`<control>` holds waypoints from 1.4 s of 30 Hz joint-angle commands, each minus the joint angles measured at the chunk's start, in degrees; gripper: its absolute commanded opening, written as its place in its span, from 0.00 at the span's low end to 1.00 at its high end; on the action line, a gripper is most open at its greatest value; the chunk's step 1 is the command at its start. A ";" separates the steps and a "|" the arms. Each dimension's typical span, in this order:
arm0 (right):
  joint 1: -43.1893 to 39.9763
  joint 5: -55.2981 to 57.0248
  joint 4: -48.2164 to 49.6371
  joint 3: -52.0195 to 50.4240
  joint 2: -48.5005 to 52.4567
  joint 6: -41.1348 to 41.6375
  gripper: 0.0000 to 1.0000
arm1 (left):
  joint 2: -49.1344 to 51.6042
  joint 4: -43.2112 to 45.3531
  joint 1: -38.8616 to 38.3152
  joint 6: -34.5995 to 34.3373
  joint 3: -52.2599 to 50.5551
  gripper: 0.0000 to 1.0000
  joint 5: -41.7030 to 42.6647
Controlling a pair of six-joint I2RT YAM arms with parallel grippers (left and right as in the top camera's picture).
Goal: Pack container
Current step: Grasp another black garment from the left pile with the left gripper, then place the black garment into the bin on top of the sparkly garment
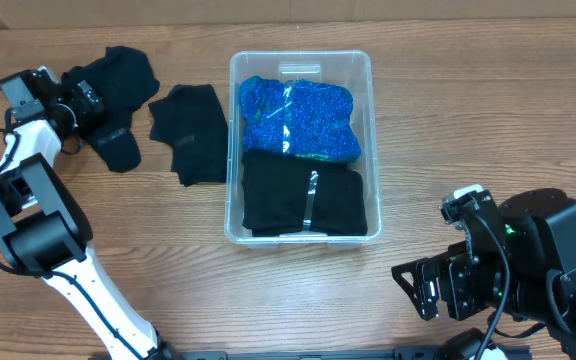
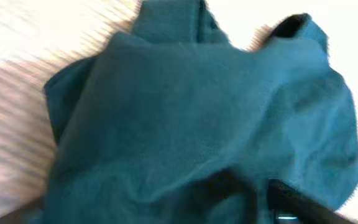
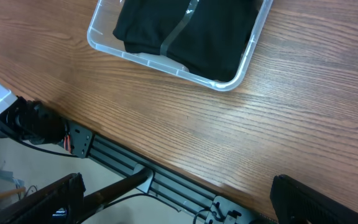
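The clear container (image 1: 373,150) stands in the middle of the table. It holds a folded blue garment (image 1: 298,118) at the back and a folded black garment (image 1: 303,195) at the front. A crumpled dark garment (image 1: 123,75) lies at the far left. My left gripper (image 1: 93,100) is down on it. In the left wrist view the cloth (image 2: 197,106) fills the blurred frame and lies between the wide-set fingers (image 2: 148,211). My right gripper (image 1: 418,285) is open and empty at the front right. Its view shows the container's near corner (image 3: 241,68).
Another black garment (image 1: 193,130) lies flat on the wood between the crumpled one and the container. The table's front edge with a metal rail (image 3: 166,180) runs just under my right gripper (image 3: 179,199).
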 commanded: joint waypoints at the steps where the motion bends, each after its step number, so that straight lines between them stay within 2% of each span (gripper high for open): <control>1: -0.04 -0.28 0.20 0.22 -0.48 -0.04 1.00 | 2.25 -0.24 0.17 1.03 0.09 0.60 7.19; 3: -0.04 -0.26 0.20 0.22 -0.48 -0.04 1.00 | 2.25 -0.28 0.17 1.01 0.09 0.15 7.41; 4: -0.04 -0.28 0.20 0.22 -0.48 -0.04 1.00 | 2.25 -0.26 0.17 1.01 0.09 0.04 8.96; 8: -0.04 -0.28 0.20 0.22 -0.48 -0.04 1.00 | 1.68 -0.33 0.72 -0.52 0.26 0.04 18.51; 11: -0.04 -0.28 0.20 0.22 -0.48 -0.04 1.00 | -2.60 -2.29 1.14 -2.01 0.33 0.04 24.06; 17: -0.04 -0.28 0.20 0.22 -0.48 -0.04 1.00 | -20.31 -7.74 1.11 -2.10 0.33 0.04 19.26; 21: -0.04 -0.28 0.20 0.22 -0.48 -0.04 1.00 | -32.46 -10.56 1.07 -6.32 0.33 0.04 18.23; 25: -0.04 -0.28 0.20 0.22 -0.46 -0.04 1.00 | -43.21 -17.44 -0.63 -9.90 0.33 0.04 18.21; 28: -0.04 -0.28 0.20 0.22 -0.48 -0.04 1.00 | -48.48 -23.37 -4.59 -13.73 0.33 0.04 17.97; 31: -0.04 -0.28 0.20 0.22 -0.48 -0.04 1.00 | -51.67 -29.31 -13.07 -17.09 0.31 0.04 13.99; 34: -0.04 -0.28 0.20 0.22 -0.48 -0.04 1.00 | -51.47 -28.98 -20.24 -21.05 -0.02 0.04 13.44; 38: -0.04 -0.28 0.20 0.22 -0.48 -0.04 1.00 | -51.47 -28.98 -30.25 -28.79 -1.16 0.04 1.77; 39: -0.04 -0.28 0.20 0.22 -0.48 -0.04 1.00 | -51.47 -28.94 -33.88 -33.31 -2.01 0.04 -2.32; 41: -0.04 -0.28 0.20 0.22 -0.48 -0.04 1.00 | -51.47 -27.21 -38.38 -38.14 -4.74 0.04 -5.97; 42: -0.04 -0.28 0.17 0.22 -0.48 -0.04 1.00 | -51.54 -24.33 -40.48 -38.23 -7.85 0.04 -4.24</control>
